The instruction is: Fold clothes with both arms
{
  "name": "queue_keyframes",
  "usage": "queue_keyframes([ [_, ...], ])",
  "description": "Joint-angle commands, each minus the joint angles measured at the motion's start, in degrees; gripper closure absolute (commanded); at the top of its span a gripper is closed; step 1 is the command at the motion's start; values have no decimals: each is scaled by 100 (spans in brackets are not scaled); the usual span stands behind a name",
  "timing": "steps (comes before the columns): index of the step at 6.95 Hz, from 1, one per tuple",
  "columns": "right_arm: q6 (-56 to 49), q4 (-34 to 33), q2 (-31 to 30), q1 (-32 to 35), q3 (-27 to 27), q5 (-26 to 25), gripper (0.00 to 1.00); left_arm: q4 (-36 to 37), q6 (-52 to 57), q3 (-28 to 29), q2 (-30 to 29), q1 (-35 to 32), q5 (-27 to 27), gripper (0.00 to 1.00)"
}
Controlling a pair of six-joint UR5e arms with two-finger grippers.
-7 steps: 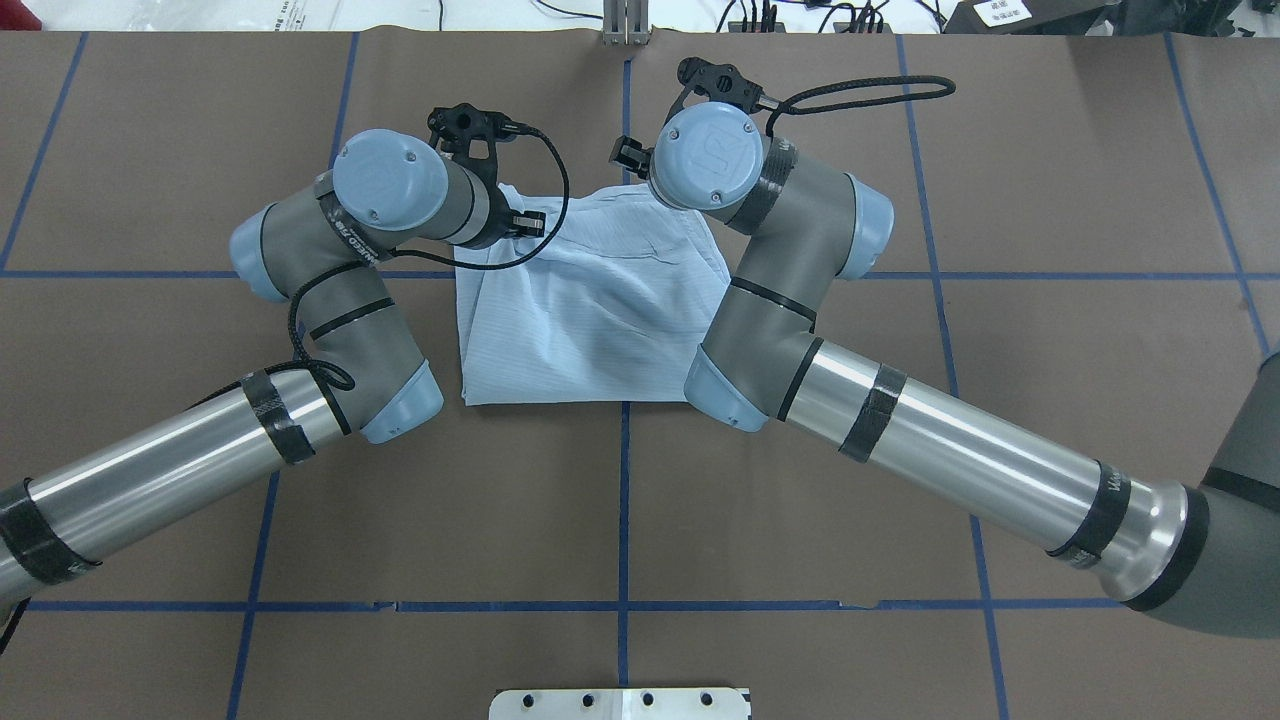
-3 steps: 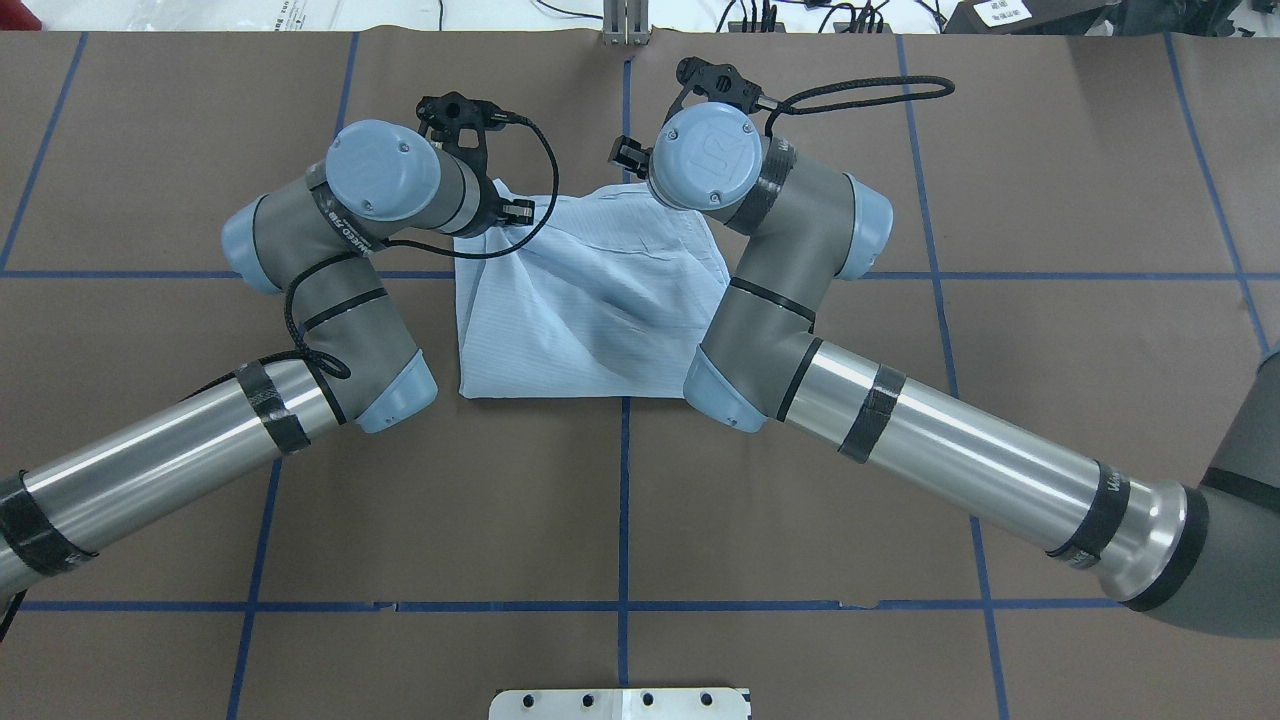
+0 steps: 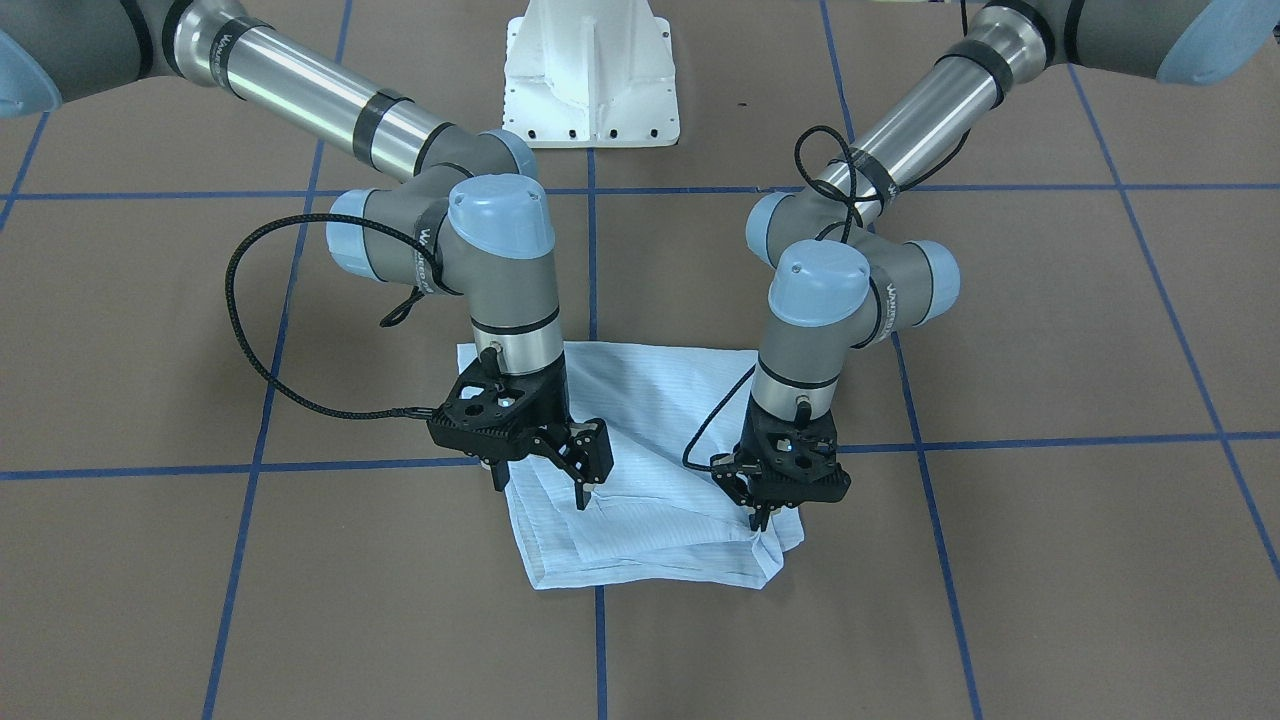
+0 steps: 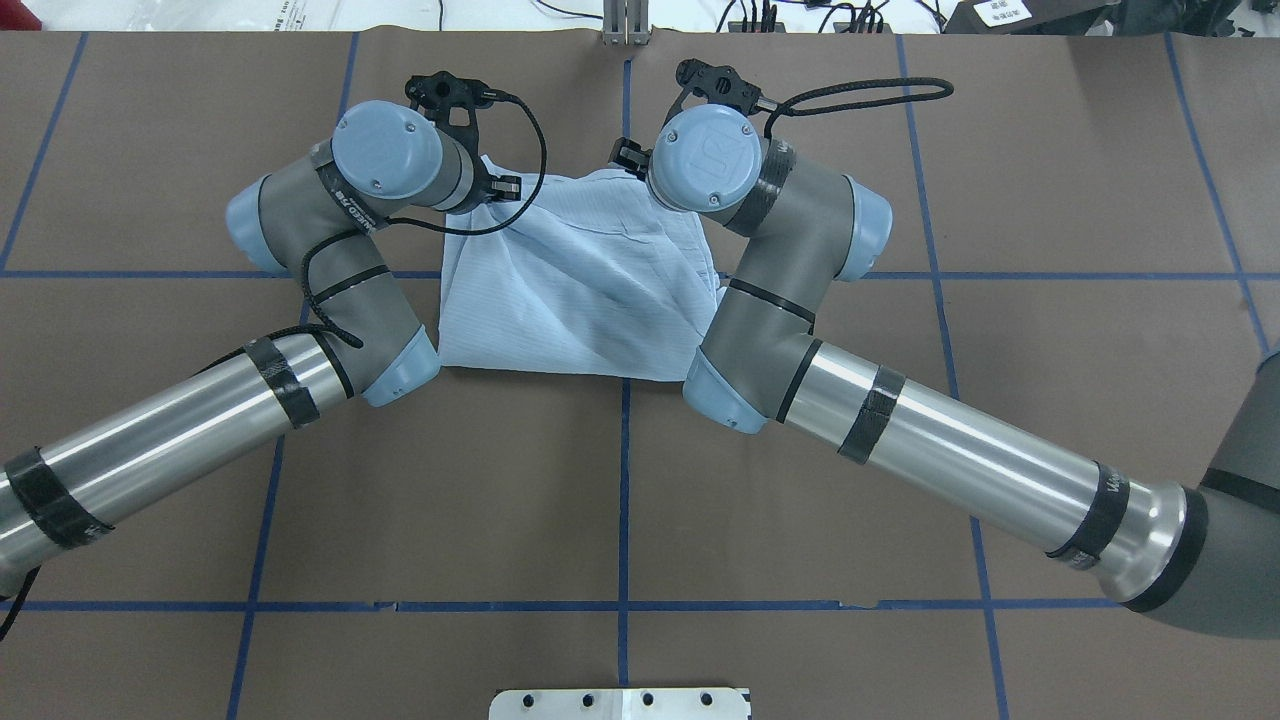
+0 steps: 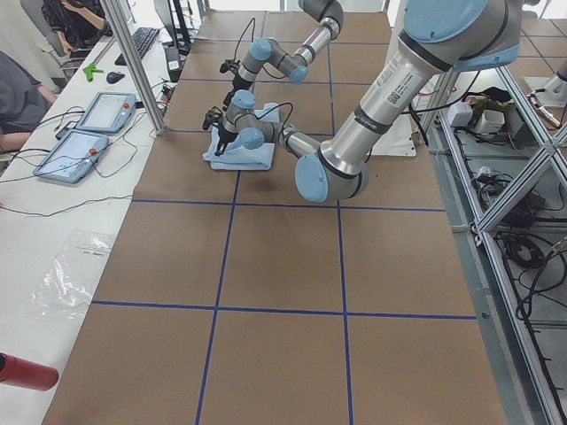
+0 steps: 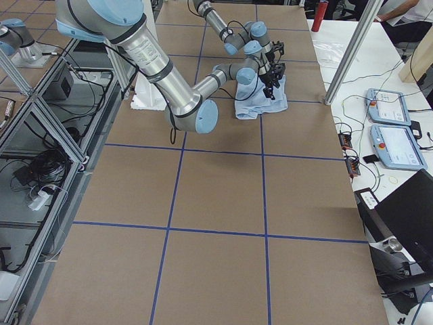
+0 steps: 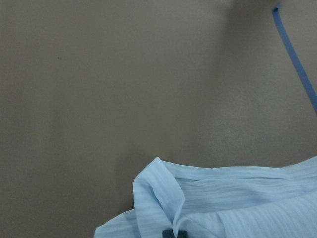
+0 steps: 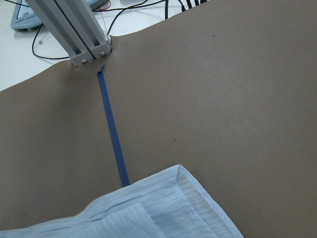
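Clamped on the shirt (image 4: 570,290), our left gripper (image 3: 766,518) has dragged it farther from the pedestal (image 3: 590,80); our right gripper (image 3: 540,493) gapes.

The shirt (image 4: 580,290) is laid on the bench (image 4: 872,299) near its middle, ahead of the pedestal base (image 3: 590,90) and across a tape line (image 4: 624,480). The left gripper (image 3: 765,518) is set at the shirt's left corner farthest from the base, the right gripper (image 3: 540,495) at the right one. Tablets (image 5: 106,111) are placed on a side table (image 5: 35,230) beyond the bench's far edge.
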Motion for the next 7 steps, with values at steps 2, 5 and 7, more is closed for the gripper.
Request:
queue_keyframes([
  [2,2,0,3,-2,-1,4,0,-95,64,-222,212,-36,-49,1],
  [5,2,0,3,-2,-1,-5,0,-42,55,-426,381,-1,-32,1],
  [7,2,0,3,-2,-1,-5,0,-42,-24,-417,372,8,-40,76],
])
